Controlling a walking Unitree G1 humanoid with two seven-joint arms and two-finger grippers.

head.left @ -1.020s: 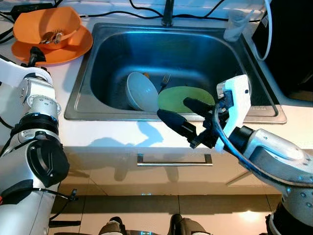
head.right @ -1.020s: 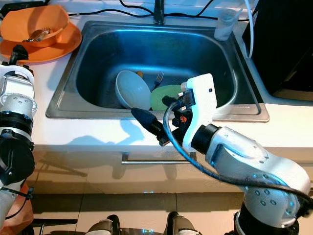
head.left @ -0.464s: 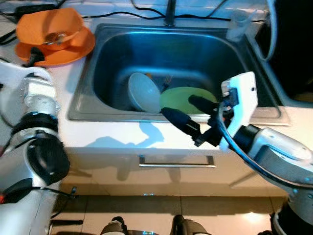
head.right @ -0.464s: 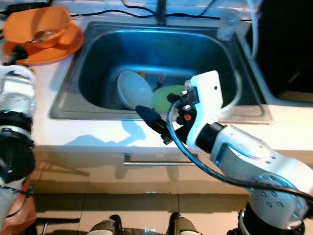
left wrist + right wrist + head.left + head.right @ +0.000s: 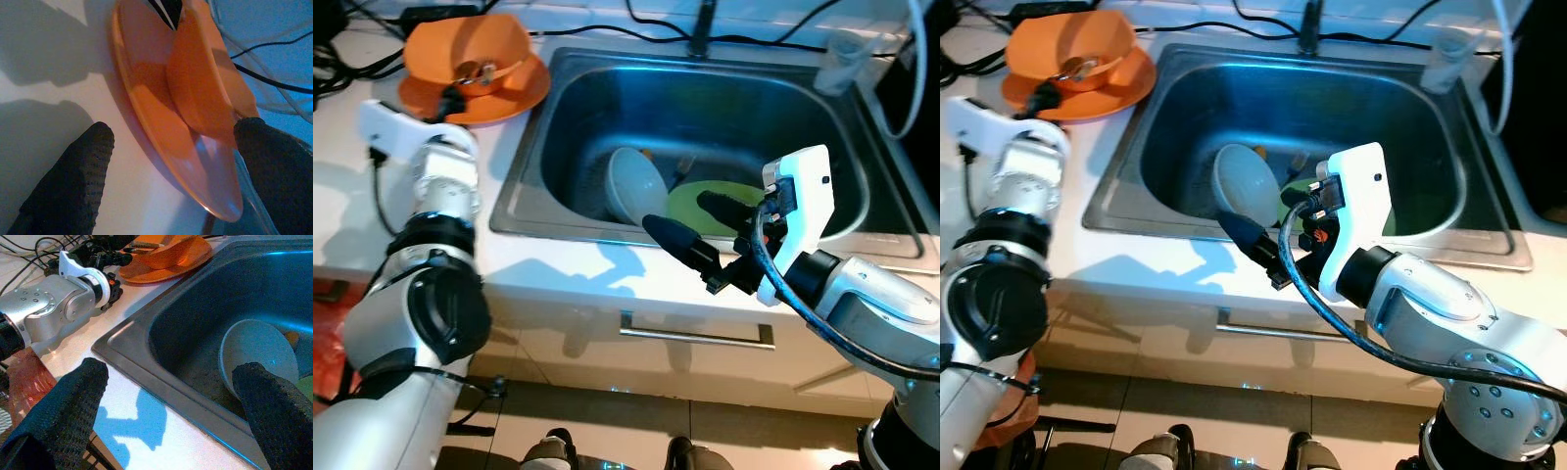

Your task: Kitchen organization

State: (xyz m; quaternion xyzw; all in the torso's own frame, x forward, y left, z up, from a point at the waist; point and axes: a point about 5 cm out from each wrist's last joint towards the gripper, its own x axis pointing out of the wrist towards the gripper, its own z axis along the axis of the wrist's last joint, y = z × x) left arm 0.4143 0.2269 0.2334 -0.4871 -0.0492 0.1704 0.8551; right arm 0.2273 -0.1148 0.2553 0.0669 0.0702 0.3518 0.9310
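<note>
Our right end effector (image 5: 705, 235) hovers spread over the sink (image 5: 563, 117) edge, lined up for the white bowl (image 5: 636, 186) inside; our left end effector (image 5: 171, 161), also spread, faces the orange plate (image 5: 524, 88) on the table (image 5: 352, 186)

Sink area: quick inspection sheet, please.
Surface: white counter around a steel sink.
Job's things: pale bowl tilted and green plate in the sink; orange bowl on orange plate on the counter.
Clutter: clear cup.
Grippers: left gripper open at the orange plate's edge; right gripper open above the sink's front rim.
Cables: black cables behind the sink.
Surroundings: drawer handle below.
</note>
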